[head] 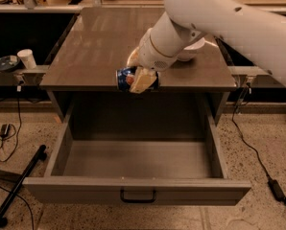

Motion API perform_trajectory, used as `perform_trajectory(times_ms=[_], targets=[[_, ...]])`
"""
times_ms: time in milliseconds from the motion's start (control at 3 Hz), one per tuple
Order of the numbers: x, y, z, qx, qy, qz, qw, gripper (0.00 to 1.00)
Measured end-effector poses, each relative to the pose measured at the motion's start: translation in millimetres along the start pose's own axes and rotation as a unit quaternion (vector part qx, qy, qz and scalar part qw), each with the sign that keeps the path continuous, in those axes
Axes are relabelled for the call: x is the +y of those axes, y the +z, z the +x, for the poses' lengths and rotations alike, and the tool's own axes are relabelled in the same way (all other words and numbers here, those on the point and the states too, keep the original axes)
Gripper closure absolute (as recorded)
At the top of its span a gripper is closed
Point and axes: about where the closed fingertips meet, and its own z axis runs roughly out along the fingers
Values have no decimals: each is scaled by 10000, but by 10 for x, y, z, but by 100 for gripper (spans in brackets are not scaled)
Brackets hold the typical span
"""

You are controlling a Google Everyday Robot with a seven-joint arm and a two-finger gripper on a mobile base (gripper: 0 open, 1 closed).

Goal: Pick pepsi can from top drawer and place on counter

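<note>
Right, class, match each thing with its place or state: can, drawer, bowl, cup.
Things: 1 can; 2 drawer; 3 bowl; 4 cup.
States: A pulled open, nothing inside; B on the ledge beside the counter; C held sideways in the gripper at the counter's front edge; D on the counter, partly behind the arm.
Pairs: 1-C, 2-A, 3-D, 4-B.
</note>
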Motion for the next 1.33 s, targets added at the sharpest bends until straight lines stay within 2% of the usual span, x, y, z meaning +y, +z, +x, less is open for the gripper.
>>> perform_trajectory(times_ms=[333, 667, 1333], targets=[[-178, 40, 9, 47, -51, 0, 10000, 100], [-518, 104, 55, 183, -20, 68, 9998, 100], [-685, 149, 88, 258, -44, 44, 9996, 100]])
